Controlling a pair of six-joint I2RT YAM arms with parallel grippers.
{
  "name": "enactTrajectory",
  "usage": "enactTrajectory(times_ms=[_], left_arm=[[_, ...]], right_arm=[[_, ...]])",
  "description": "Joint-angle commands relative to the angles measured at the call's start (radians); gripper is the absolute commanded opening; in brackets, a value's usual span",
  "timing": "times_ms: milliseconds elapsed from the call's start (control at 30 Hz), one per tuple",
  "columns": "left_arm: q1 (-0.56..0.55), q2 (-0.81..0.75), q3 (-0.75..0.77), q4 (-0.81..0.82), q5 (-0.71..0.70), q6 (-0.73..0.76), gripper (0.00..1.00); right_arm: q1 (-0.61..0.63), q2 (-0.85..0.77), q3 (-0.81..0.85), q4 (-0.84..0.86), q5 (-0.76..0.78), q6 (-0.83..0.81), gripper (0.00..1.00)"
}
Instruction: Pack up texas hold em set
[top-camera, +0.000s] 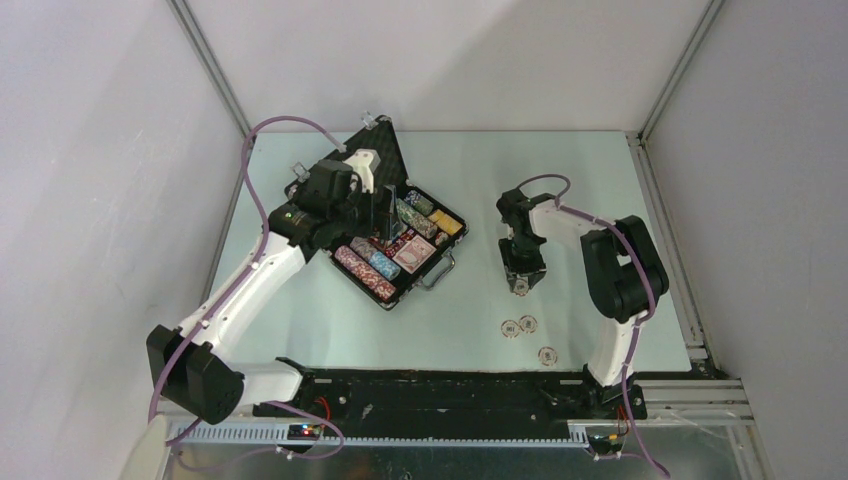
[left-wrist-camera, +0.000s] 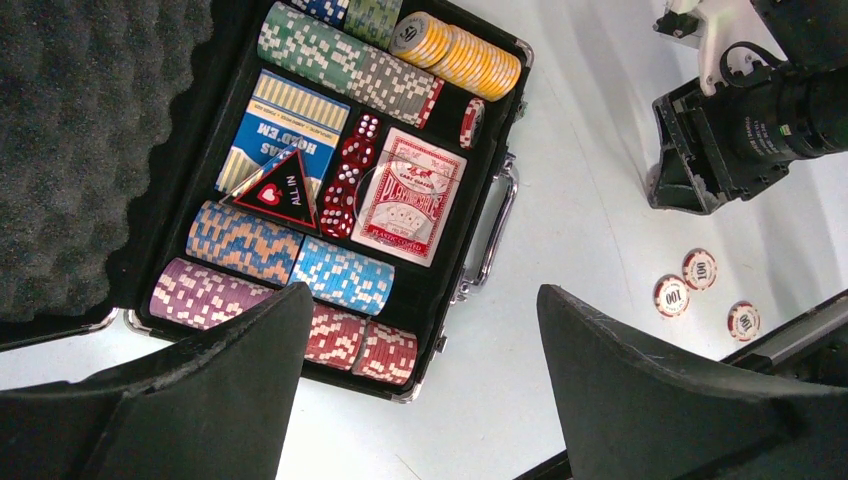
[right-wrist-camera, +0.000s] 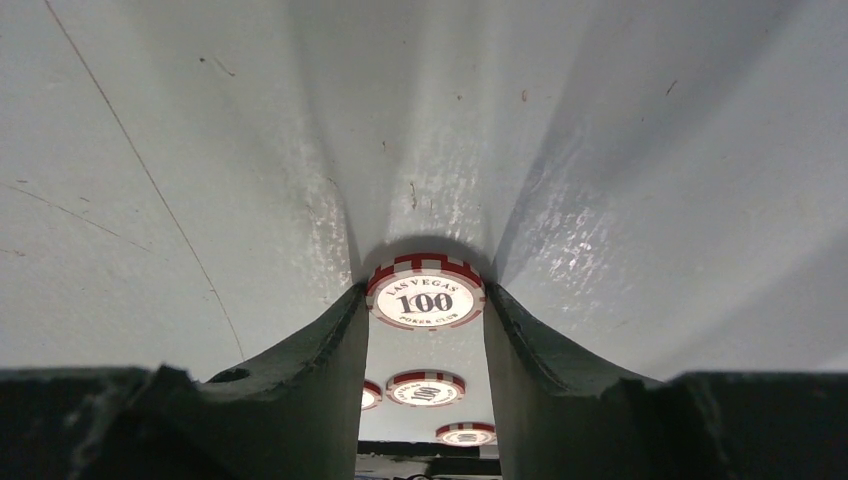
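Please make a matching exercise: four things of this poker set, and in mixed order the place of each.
1. yellow chips
2. red dice
3. three loose 100 chips
4. single 100 chip

A. between the fingers of the right end effector
B. on the table, untouched
C. in a corner of the case
D. between the two card decks

Pairs: 1-C, 2-D, 3-B, 4-A.

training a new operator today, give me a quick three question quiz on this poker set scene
1. True or false: the case lid is shut.
2. How many chips lie loose on the table, apart from the one at the right gripper?
3. What sits between the right gripper's fingers? A a die, B a 100 chip, C a card deck.
Key: 1 false, it stands open; 2 three; 3 B.
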Motion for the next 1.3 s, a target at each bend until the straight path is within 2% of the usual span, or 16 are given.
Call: enactTrajectory(times_ms=[0, 400, 967, 1267], left_arm=[[-0.005, -0.031, 0.009, 0.039, 0.022, -0.015, 0.9], [-0.005, -0.093, -0.056, 0.054, 0.028, -0.031, 0.89], [-0.005, -0.191, -0.156, 0.069, 0.047, -0.072, 0.89], [-0.006, -0.228, -0.176, 0.053, 0.043, -0.076, 0.89]], right_arm=[[0.026, -0.02, -0.048, 0.014, 0.017, 0.037, 0.37], [0.078, -0.15, -0.074, -0.046, -0.013, 0.069, 0.36], [0.256, -0.289, -0.268, -0.004, -0.034, 0.188, 0.36], [0.277, -0.277, -0.297, 0.046, -0.03, 0.215, 0.36]])
